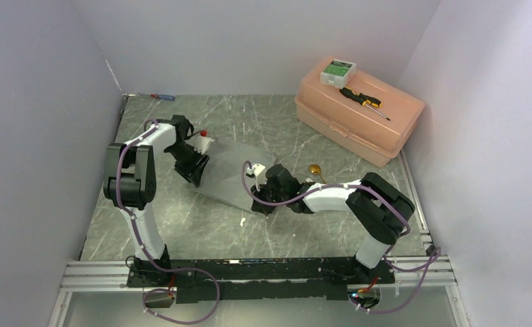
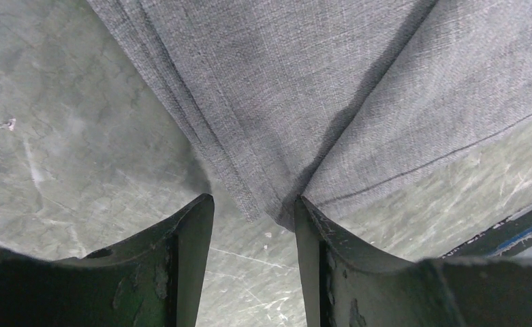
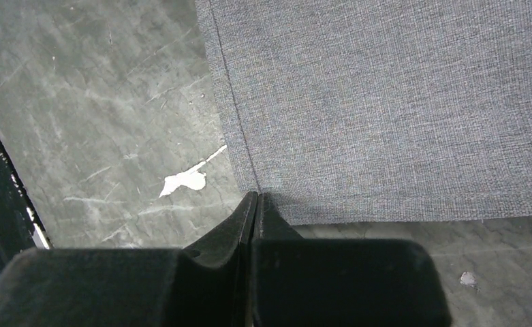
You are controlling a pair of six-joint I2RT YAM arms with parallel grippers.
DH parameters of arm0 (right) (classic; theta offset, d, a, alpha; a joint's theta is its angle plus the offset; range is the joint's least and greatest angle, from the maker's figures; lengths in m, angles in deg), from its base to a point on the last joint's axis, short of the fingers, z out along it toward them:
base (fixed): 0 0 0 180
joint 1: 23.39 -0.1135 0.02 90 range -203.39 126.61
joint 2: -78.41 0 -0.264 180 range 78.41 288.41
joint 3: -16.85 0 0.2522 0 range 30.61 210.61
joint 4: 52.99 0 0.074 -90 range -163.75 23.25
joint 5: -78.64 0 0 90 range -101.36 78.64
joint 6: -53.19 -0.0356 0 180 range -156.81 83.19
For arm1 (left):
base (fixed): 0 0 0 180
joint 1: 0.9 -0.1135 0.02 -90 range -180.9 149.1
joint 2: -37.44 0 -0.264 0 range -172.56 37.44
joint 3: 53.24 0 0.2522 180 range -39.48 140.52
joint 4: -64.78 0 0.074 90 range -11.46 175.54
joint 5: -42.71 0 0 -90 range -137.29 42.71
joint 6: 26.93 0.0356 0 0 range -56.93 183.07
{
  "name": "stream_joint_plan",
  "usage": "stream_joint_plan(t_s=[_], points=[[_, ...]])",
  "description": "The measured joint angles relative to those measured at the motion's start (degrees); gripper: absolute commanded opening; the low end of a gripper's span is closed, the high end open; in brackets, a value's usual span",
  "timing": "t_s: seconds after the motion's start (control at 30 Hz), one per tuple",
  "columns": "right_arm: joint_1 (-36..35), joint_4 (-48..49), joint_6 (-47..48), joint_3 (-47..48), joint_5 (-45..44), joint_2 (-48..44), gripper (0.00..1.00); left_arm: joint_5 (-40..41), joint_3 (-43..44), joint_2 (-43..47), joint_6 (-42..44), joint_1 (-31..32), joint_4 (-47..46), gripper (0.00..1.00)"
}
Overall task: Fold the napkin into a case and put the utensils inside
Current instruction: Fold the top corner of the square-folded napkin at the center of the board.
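Grey napkin (image 1: 232, 178) lies on the marble table (image 1: 201, 228) betw. the two arms, mostly flat, slanting across the top view. Left tool (image 2: 253, 212) is open, jaws apart, straddling a corner of the cloth. Several stacked edges show there in its wrist view, so at least one fold looks already in, w/ a flap lying over the rest; nothing is gripped. Right tool (image 3: 255, 199) is closed tight at the napkin's near corner. The corner tip disappears right at the fingertips, so it's prob. pinched, tho the cloth is thin and reads flat on the table. Gold spoon (image 1: 315, 169) sits on bare table just right of the napkin, beside the right arm and outside the cloth. White spoon: can't make it out in any view. Progress, my read: early-to-mid folding. Some layering is done, but no finished case or pocket is visible & no utensil is in it. Left to do: finish the folds into a case w/ an open mouth, then pick up each spoon and slide it in. Prob. under half done, w/ the whole placing part untouched.
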Motion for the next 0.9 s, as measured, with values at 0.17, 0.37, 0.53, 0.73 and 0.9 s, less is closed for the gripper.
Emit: stream_joint_plan(t_s=[0.17,0.37,0.53,0.73,0.9], points=[[0.0,0.0,-0.1,0.0,0.0,0.0,0.03,1.2,-0.5,0.0,-0.2,0.0,-0.8,0.52],[0.0,-1.4,-0.9,0.7,0.2,-0.3,0.37,2.4,-0.2,0.1,-0.5,0.0,0.0,0.53],[1.8,-7.1,-1.5,4.9,2.3,-3.9,0.41,3.6,2.9,1.9,0.5,0.0,3.7,0.55],[11.1,-3.8,-5.7,10.6,7.7,-8.4,0.23,4.0,9.0,6.1,1.6,-0.2,7.5,0.56],[18.3,1.6,-11.6,11.3,11.5,-3.7,0.09,2.9,10.9,6.5,1.3,-0.2,8.1,0.55]])
